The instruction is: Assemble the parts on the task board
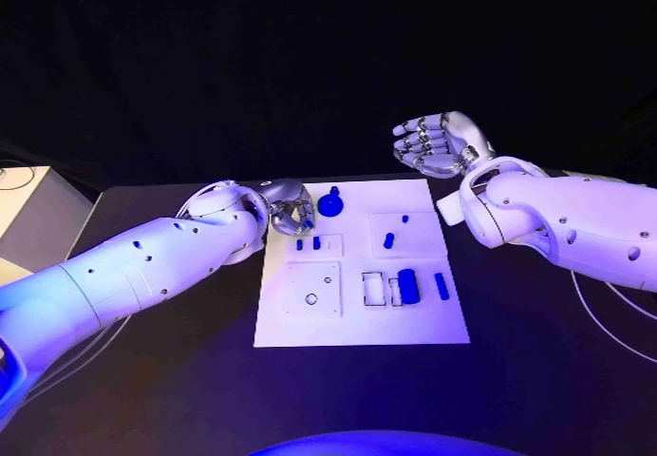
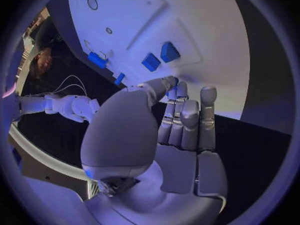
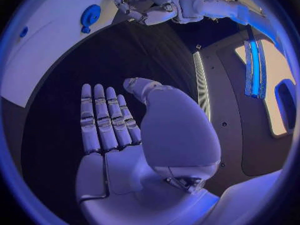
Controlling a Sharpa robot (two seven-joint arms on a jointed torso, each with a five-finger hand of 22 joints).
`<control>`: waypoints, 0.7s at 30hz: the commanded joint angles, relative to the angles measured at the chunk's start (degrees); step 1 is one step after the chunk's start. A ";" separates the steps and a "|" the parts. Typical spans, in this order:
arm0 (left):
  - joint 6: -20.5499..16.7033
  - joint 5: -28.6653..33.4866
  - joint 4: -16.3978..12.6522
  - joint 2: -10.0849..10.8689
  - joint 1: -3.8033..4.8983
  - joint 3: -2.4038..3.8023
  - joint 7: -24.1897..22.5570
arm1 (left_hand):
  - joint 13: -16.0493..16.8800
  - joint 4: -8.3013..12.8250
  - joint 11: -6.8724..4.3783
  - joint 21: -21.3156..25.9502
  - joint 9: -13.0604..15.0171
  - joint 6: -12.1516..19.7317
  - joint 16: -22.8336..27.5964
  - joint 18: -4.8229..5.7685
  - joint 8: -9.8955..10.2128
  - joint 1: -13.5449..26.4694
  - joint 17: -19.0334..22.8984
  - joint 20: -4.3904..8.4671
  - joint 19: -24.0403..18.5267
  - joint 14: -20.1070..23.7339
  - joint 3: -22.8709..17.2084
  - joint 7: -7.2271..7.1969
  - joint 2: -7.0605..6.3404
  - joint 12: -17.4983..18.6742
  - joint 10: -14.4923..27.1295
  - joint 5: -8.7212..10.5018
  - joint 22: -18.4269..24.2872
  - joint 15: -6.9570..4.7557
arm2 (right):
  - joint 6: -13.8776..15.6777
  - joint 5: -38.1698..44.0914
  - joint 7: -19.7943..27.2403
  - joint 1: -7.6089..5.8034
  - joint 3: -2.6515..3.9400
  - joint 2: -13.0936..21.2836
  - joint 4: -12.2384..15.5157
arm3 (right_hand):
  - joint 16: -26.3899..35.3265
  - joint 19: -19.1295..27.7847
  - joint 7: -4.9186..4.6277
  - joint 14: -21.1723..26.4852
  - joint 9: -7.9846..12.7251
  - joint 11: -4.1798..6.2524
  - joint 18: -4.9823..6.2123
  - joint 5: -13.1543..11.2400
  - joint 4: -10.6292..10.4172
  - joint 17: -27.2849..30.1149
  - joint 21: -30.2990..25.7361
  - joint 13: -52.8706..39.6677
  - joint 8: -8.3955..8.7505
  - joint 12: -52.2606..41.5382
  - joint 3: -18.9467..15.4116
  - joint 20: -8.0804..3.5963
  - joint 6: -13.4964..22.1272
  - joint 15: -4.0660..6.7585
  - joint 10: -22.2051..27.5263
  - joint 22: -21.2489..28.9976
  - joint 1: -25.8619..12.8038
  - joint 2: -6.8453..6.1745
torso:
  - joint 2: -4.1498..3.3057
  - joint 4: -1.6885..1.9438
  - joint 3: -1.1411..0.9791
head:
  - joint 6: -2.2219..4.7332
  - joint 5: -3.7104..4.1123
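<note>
The white task board [image 1: 363, 313] lies mid-table. On it are a round blue knob [image 1: 330, 202] at the far left, two small blue pieces [image 1: 309, 243], another piece [image 1: 389, 239] in the middle, and a thick blue block [image 1: 408, 285] beside a thin bar [image 1: 441, 285]. My left hand [image 1: 288, 207] hovers at the board's far left edge, just left of the knob and apart from it. Its fingers [image 2: 187, 115] are curled and hold a small blue piece. My right hand [image 1: 436, 142] is raised beyond the board's far right corner, palm [image 3: 119, 135] flat and empty.
A pale box [image 1: 28, 214] stands at the table's left edge. Thin cables [image 1: 603, 313] run along the right side under my right arm. Dark table surface surrounds the board [image 2: 187, 25] on all sides.
</note>
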State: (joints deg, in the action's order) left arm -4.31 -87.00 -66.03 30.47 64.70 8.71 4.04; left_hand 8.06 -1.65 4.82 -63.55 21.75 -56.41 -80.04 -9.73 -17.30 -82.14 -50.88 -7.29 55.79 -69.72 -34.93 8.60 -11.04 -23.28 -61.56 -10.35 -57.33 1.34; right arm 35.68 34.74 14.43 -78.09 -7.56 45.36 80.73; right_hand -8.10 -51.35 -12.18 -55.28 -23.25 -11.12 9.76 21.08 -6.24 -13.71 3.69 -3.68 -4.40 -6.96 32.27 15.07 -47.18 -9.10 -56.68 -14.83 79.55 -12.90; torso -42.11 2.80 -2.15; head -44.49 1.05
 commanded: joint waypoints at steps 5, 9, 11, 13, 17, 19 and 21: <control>0.04 -1.31 0.12 -0.38 -0.18 -0.07 -0.11 | -0.07 0.31 0.10 0.28 -0.02 -0.33 -0.08 0.38 0.26 0.36 0.19 0.07 -0.40 0.25 -0.27 -0.08 0.22 0.28 -0.36 -0.07 0.12 0.00 | -0.86 0.31 0.44 0.02 0.01 -0.05 0.13 | 0.38 -0.18 -2.84 -0.18 0.10 -0.41 0.66 0.22 0.11 0.10 -0.17 0.07 0.25 0.29 -0.13 0.16 -0.36 -0.05 0.13 0.13 -0.47 0.14 | 0.00 -0.03 -0.03 | 0.06 0.04; 0.06 -1.78 0.26 -0.59 -0.18 -0.07 -0.02 | -0.06 0.36 0.10 0.31 -0.01 -0.36 -0.07 0.37 0.28 0.31 0.25 0.07 -0.43 0.29 -0.31 -0.07 0.26 0.34 -0.42 -0.08 0.15 0.00 | -0.93 0.30 0.38 0.02 0.01 -0.04 0.12 | 0.43 -0.15 -2.85 -0.16 0.12 -0.42 0.66 0.22 0.12 0.14 -0.17 0.07 0.26 0.32 -0.14 0.18 -0.35 -0.07 0.16 0.21 -0.49 0.12 | -0.02 0.01 -0.01 | 0.12 0.03; 0.15 -1.81 0.35 -0.70 -0.18 -0.07 -0.05 | -0.05 0.39 0.10 0.27 0.00 -0.41 -0.08 0.38 0.28 0.28 0.21 0.07 -0.36 0.27 -0.34 -0.07 0.31 0.38 -0.47 -0.07 0.09 0.00 | -0.97 0.30 0.36 0.02 0.01 -0.05 0.12 | 0.48 -0.11 -2.86 -0.13 0.14 -0.44 0.65 0.22 0.14 0.18 -0.18 0.08 0.27 0.35 -0.16 0.19 -0.34 -0.09 0.19 0.30 -0.51 0.11 | 0.01 0.00 -0.01 | 0.11 0.09; 0.24 -1.82 0.42 -0.79 -0.18 -0.08 -0.09 | -0.05 0.39 0.10 0.27 0.00 -0.41 -0.08 0.38 0.28 0.28 0.21 0.07 -0.36 0.27 -0.34 -0.07 0.31 0.38 -0.47 -0.07 0.09 0.00 | -1.01 0.29 0.34 0.02 0.01 -0.06 0.11 | 0.48 -0.11 -2.86 -0.13 0.14 -0.44 0.65 0.22 0.14 0.18 -0.18 0.08 0.27 0.35 -0.16 0.19 -0.34 -0.09 0.19 0.30 -0.51 0.11 | 0.02 -0.01 -0.04 | 0.05 0.01; 0.42 -1.75 0.54 -1.00 -0.18 -0.08 -0.18 | -0.05 0.39 0.10 0.27 0.00 -0.41 -0.08 0.38 0.28 0.28 0.21 0.07 -0.36 0.27 -0.34 -0.07 0.31 0.38 -0.47 -0.07 0.09 0.00 | -1.07 0.28 0.30 0.02 0.01 -0.07 0.10 | 0.48 -0.11 -2.86 -0.13 0.14 -0.44 0.65 0.22 0.14 0.18 -0.18 0.08 0.27 0.35 -0.16 0.19 -0.34 -0.09 0.19 0.30 -0.51 0.11 | -0.02 -0.03 0.04 | 0.04 0.16; 0.49 -1.73 0.60 -1.08 -0.19 -0.10 -0.21 | -0.04 0.40 0.10 0.32 0.01 -0.44 -0.08 0.37 0.28 0.28 0.23 0.07 -0.43 0.28 -0.35 -0.06 0.32 0.42 -0.51 -0.06 0.15 0.00 | -1.09 0.27 0.28 0.02 0.01 -0.07 0.10 | 0.48 -0.11 -2.86 -0.13 0.14 -0.44 0.65 0.22 0.14 0.18 -0.18 0.08 0.27 0.35 -0.16 0.19 -0.34 -0.09 0.19 0.30 -0.51 0.11 | -0.01 -0.04 0.04 | 0.00 0.16; 0.58 -1.71 0.64 -1.14 -0.19 -0.11 -0.22 | -0.04 0.40 0.10 0.32 0.01 -0.44 -0.08 0.37 0.28 0.28 0.23 0.07 -0.43 0.28 -0.35 -0.06 0.32 0.42 -0.51 -0.06 0.15 0.00 | -1.11 0.27 0.27 0.02 0.01 -0.07 0.10 | 0.52 -0.08 -2.87 -0.11 0.16 -0.45 0.65 0.23 0.15 0.23 -0.19 0.08 0.28 0.38 -0.17 0.21 -0.34 -0.10 0.21 0.40 -0.53 0.11 | -0.01 -0.04 0.03 | 0.00 0.15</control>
State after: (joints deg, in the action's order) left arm -4.45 -88.30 -65.34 29.52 64.62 8.67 4.10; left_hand 8.07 -1.48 5.03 -63.56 21.66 -56.39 -80.04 -9.73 -17.08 -82.14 -50.68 -7.29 55.79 -69.72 -35.10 8.59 -11.04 -23.06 -61.76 -10.35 -57.26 1.34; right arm 35.47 34.76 14.39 -78.08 -7.56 45.33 80.75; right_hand -7.88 -51.35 -12.18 -55.28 -23.14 -11.33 9.76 21.08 -6.24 -13.57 3.69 -3.68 -4.40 -6.96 32.27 15.07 -47.19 -9.10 -56.46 -14.47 79.55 -12.90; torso -42.10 2.77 -2.13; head -44.49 1.19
